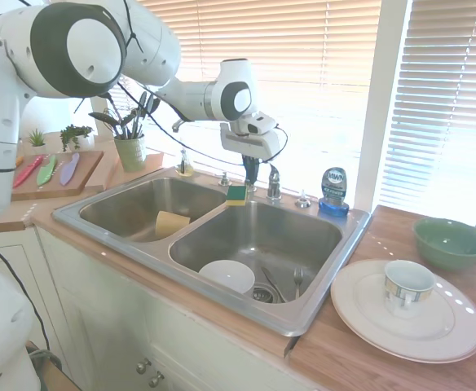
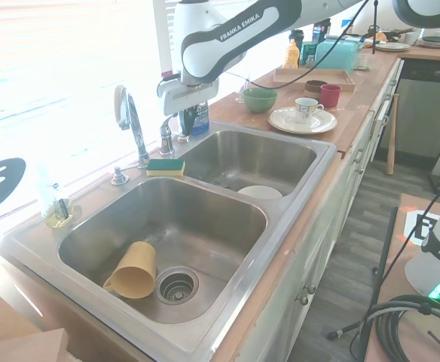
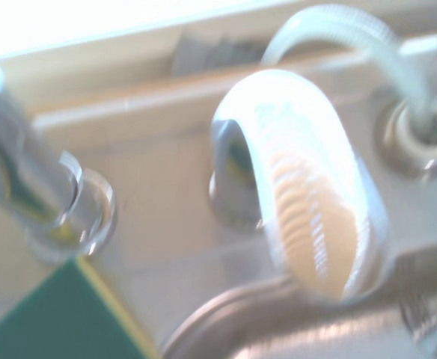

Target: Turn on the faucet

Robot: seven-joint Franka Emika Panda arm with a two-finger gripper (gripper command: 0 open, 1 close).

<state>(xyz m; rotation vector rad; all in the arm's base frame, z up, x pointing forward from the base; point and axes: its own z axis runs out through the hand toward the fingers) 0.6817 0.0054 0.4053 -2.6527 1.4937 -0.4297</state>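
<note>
So the sink [image 2: 295, 226] is a double steel one set in the counter [image 1: 368, 342]. Faucet [image 2: 132, 121] stands at the back rim behind the divider, its lever [image 2: 166, 136] just beside it. End effector [image 2: 184, 130] hangs right by the lever; it is closed. Sponge [image 2: 165, 167] lies on the divider.

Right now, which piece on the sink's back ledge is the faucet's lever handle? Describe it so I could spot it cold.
Start at the double steel sink and follow its back ledge to the tall gooseneck faucet by the green-and-yellow sponge. The lever handle is the short chrome piece just beyond it, directly under the robot's hand. Unlike the blue soap bottle, it is metal.
</note>
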